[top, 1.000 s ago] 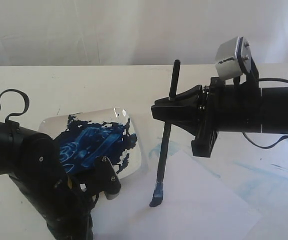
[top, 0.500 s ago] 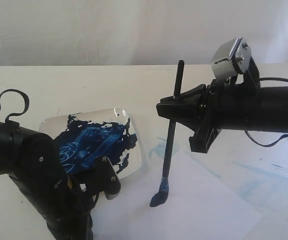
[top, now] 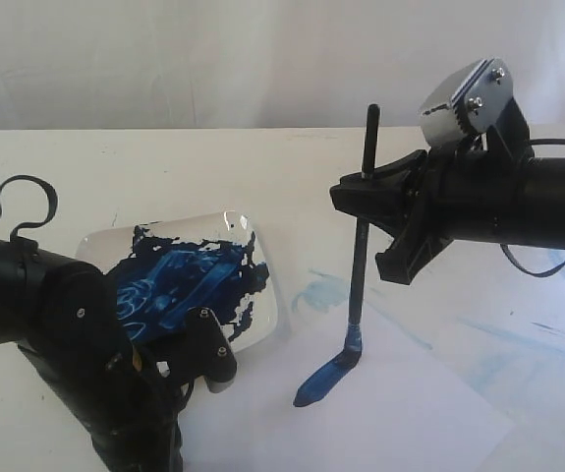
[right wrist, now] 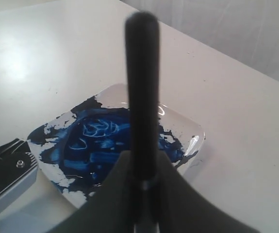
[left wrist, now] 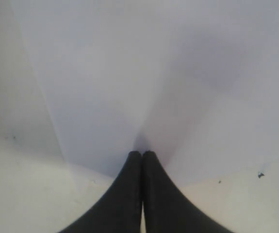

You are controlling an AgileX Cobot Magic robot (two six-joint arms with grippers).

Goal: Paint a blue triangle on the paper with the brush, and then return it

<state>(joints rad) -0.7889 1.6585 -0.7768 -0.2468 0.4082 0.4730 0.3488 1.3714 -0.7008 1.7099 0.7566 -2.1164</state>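
My right gripper [top: 359,189] is shut on the black handle of the brush [top: 360,256], which stands nearly upright. Its blue-stained tip [top: 347,352] touches the paper [top: 410,413] at the end of a short dark-blue stroke [top: 316,385]. No blue triangle shows. In the right wrist view the brush [right wrist: 141,73] rises between the fingers of the right gripper [right wrist: 143,162]. My left gripper [left wrist: 142,155] is shut with nothing in it, its tips resting on the paper [left wrist: 129,73] near an edge. Its arm [top: 85,364] fills the near left.
A square white dish [top: 267,320] smeared with dark blue paint stands left of the brush, also seen as the dish [right wrist: 195,133] in the right wrist view. Pale-blue smears [top: 518,334] mark the cream tabletop at the right. A black cable [top: 22,197] loops at far left.
My right gripper has moved to the right with the brush. The tip dragged over the paper and left a short dark-blue stroke. The left arm has not moved.
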